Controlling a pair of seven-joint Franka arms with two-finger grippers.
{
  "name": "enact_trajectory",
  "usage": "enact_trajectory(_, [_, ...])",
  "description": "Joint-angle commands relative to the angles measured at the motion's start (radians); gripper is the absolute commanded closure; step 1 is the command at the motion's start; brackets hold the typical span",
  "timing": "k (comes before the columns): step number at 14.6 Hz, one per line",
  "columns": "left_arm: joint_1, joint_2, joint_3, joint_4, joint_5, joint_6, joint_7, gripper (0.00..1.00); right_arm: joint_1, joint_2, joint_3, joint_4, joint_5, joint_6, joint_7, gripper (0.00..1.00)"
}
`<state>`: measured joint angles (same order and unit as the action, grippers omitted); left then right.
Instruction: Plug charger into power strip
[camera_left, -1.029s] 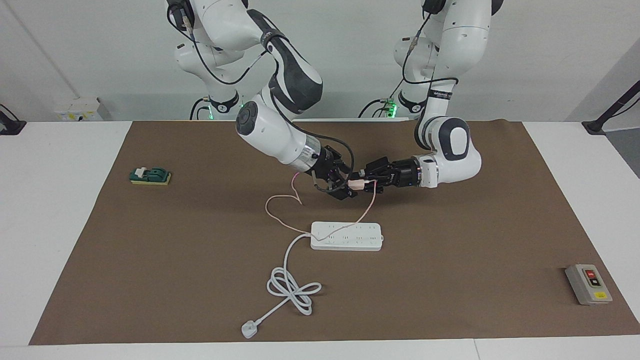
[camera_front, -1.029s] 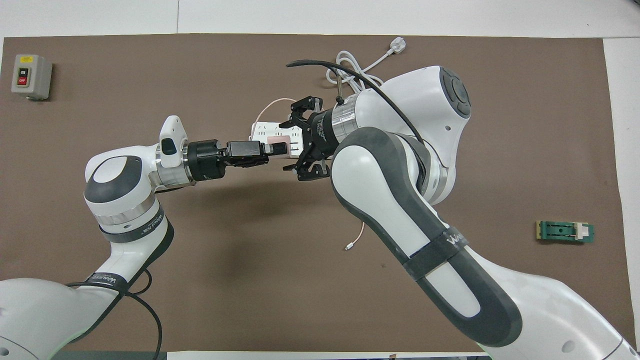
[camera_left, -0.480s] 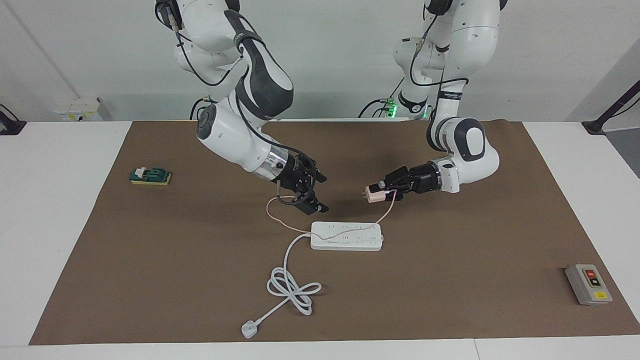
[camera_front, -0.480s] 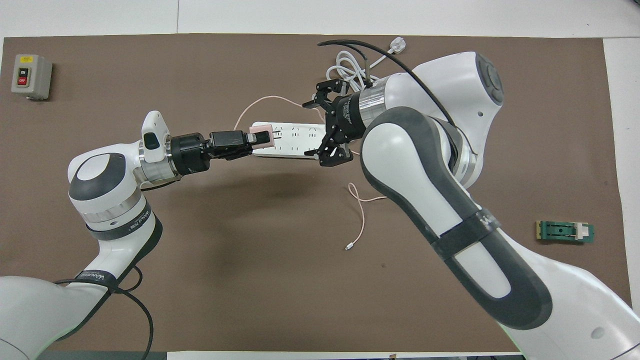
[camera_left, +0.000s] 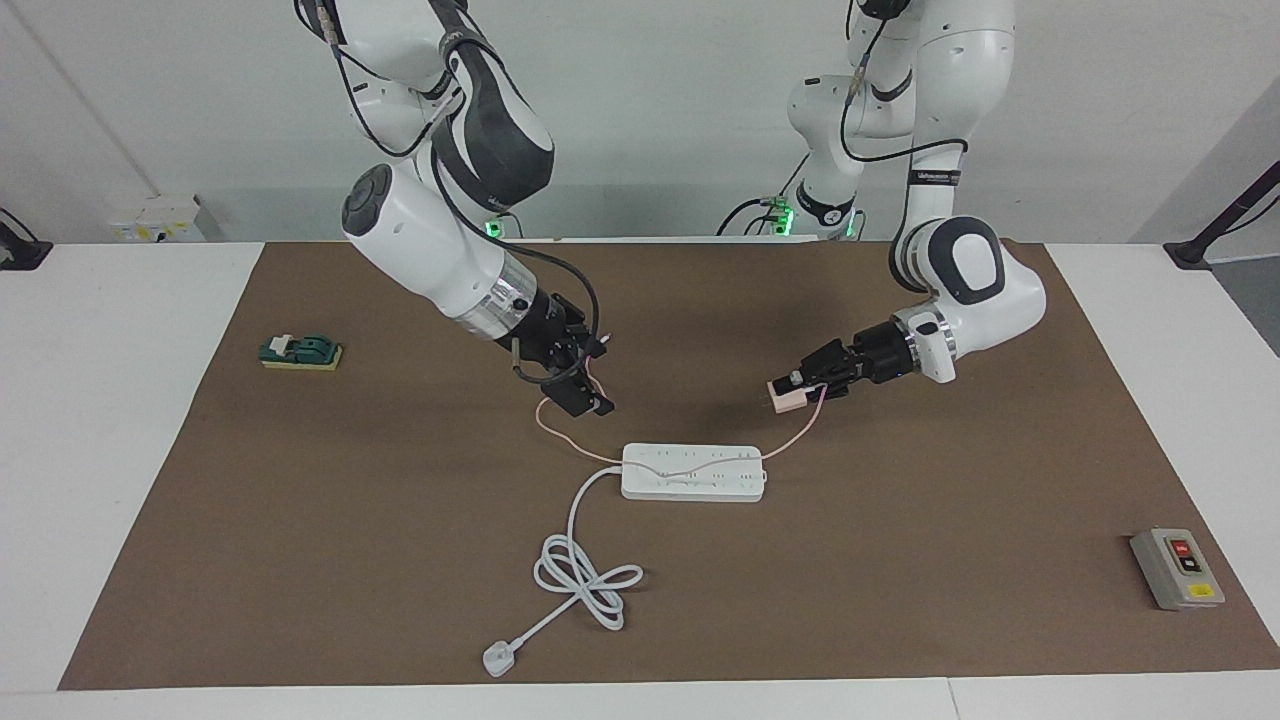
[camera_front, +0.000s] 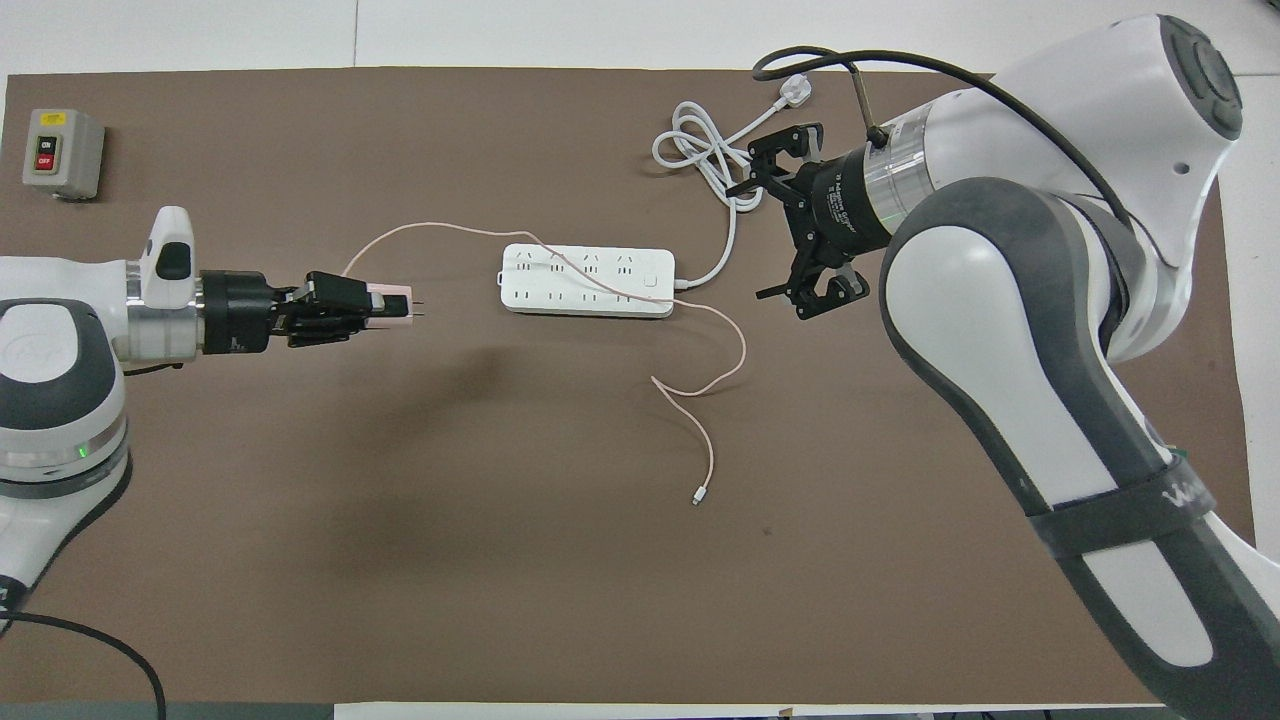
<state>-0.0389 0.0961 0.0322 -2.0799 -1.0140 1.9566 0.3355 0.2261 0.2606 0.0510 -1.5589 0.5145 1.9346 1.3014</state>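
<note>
The left tool (camera_left: 795, 392) is clamped on the small pale pink cube charger (camera_left: 785, 398), still unplugged from the long white multi-socket power strip (camera_left: 693, 472); the right tool (camera_left: 577, 378) hangs apart.

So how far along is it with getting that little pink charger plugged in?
Partway. Done: the left gripper has the charger off the table, jaws shut on it, prongs showing in the overhead view. In hand: it holds the charger over the mat beside the power strip, with the pink cable draped across the strip. Left: lining up the prongs and pushing them into a socket. The right gripper hangs open, empty.
</note>
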Motion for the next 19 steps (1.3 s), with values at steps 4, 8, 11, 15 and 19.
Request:
enact_trajectory(4, [0.116,-0.087,-0.008,0.144,0.485,-0.261,-0.204,1.00,-0.053,-0.076,0.006,-0.023,-0.197,-0.158,-0.446,0.00])
enact_trajectory(8, [0.108,-0.076,-0.011,0.161,0.612,-0.173,-0.308,1.00,-0.139,-0.122,0.006,-0.027,-0.327,-0.244,-0.914,0.00])
enact_trajectory(11, [0.088,-0.085,-0.017,0.196,0.691,-0.177,-0.453,1.00,-0.183,-0.170,0.006,-0.050,-0.408,-0.255,-1.204,0.00])
enact_trajectory(15, [0.001,-0.078,-0.021,0.236,0.871,-0.214,-0.740,1.00,-0.240,-0.254,0.006,-0.069,-0.459,-0.330,-1.403,0.00])
enact_trajectory(19, [-0.009,-0.075,-0.020,0.235,0.859,-0.182,-1.018,1.00,-0.252,-0.345,0.007,-0.084,-0.528,-0.460,-1.427,0.00])
